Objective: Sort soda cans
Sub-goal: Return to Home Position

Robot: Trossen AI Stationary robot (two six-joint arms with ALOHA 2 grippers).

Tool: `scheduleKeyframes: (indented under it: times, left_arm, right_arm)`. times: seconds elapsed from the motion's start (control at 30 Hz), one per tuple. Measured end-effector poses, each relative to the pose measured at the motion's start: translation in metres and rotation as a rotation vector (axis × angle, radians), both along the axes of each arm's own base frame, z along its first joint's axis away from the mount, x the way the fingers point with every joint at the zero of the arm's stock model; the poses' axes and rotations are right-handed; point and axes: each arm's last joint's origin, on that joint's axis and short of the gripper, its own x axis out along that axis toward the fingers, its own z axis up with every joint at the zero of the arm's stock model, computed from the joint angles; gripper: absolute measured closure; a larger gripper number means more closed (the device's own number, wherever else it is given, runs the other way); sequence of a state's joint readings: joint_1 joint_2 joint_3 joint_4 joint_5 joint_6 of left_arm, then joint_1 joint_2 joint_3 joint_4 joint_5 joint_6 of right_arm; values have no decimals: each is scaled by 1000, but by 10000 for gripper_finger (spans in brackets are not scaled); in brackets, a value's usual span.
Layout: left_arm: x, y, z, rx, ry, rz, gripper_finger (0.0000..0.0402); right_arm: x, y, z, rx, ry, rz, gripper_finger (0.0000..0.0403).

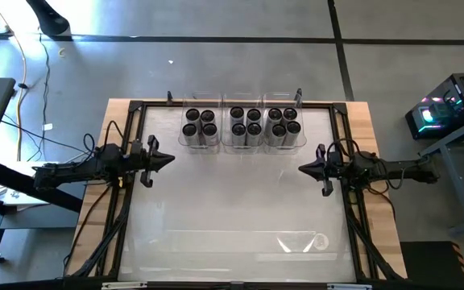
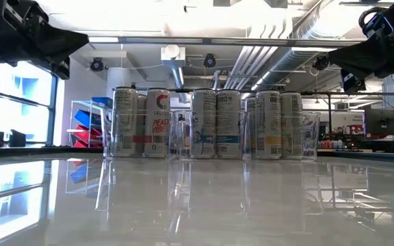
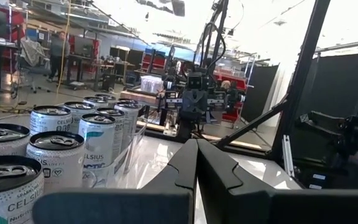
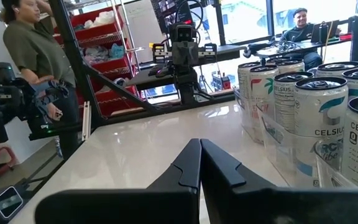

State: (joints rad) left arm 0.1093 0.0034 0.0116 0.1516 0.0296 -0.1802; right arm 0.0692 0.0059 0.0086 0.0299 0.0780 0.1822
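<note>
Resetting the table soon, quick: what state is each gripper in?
Left gripper: closed, empty, over the table's left side.
Right gripper: closed, empty, over its right side.

twelve upright soda cans (image 1: 244,125) in trays

One camera looks straight down, another level across the table (image 1: 240,201); both see soda cans (image 1: 238,128).

"CELSIUS" brand on sides of soda cans (image 4: 328,124) in right wrist view, same on those in left wrist view. Low view: 1 can (image 2: 157,123) reads "PEAC" / "VIBE" in red, other print too small to read
</note>
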Motion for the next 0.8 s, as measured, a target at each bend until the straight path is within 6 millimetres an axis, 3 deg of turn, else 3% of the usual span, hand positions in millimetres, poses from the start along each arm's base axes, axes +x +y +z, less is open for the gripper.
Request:
scheduleKeyframes:
  times: [0.3, 0.8]
  left_arm:
    - [0, -1, 0, 0, -1, -13, 401]
    - [0, -17, 0, 0, -2, -179, 401]
  right_arm:
    - [0, 0, 0, 0, 0, 0, 402]
    - [0, 0, 0, 0, 0, 0, 402]
